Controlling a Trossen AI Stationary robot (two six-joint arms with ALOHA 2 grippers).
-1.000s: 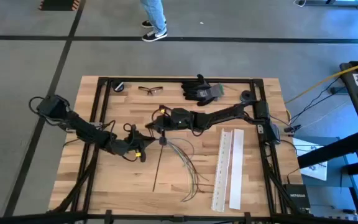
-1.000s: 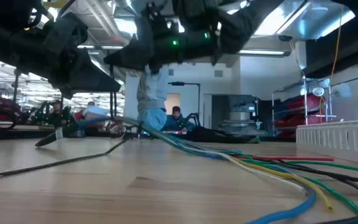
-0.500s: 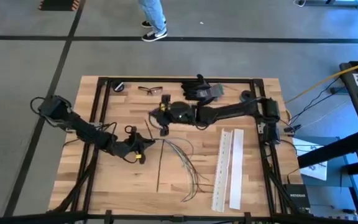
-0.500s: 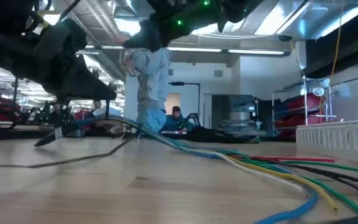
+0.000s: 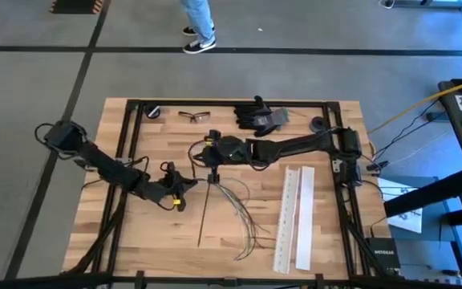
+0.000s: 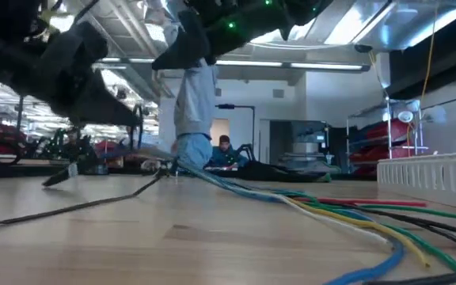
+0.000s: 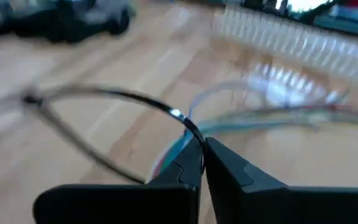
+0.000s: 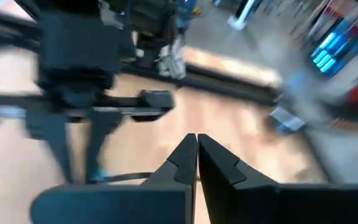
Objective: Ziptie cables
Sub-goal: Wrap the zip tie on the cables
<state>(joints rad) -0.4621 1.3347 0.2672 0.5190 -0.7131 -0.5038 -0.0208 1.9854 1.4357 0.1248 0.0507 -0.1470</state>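
The cables (image 5: 235,197) lie fanned on the table's middle, gathered at their far end (image 7: 169,155). My left gripper (image 5: 188,183) is shut just left of that gathered end, on a thin black strap (image 7: 104,94). My right gripper (image 5: 212,173) hangs shut above the gathered end, raised off the table in the low view (image 6: 182,43). Nothing shows between its fingers (image 8: 185,152). A long dark strip (image 5: 204,215) lies flat, running from the gathered end toward the near edge. My left gripper pinches the thin black strap (image 7: 188,127) between its two fingertips, coming in low from the table's left. The strap arcs away from the tips in a loop, raised off the wood. Whether the coloured wires just under the tips are also pinched, I cannot tell.
One white slotted strip and one plain white strip lie right of the cables. Black gloves (image 5: 259,116), safety glasses (image 5: 195,116) and a small black roll (image 5: 152,112) sit along the far edge. A person's legs (image 5: 199,24) stand beyond the table.
My right gripper has risen and drawn a little toward the far edge, then come back down over the gathered end of the cables. The long dark strip's near end has swung slightly to the right and back.
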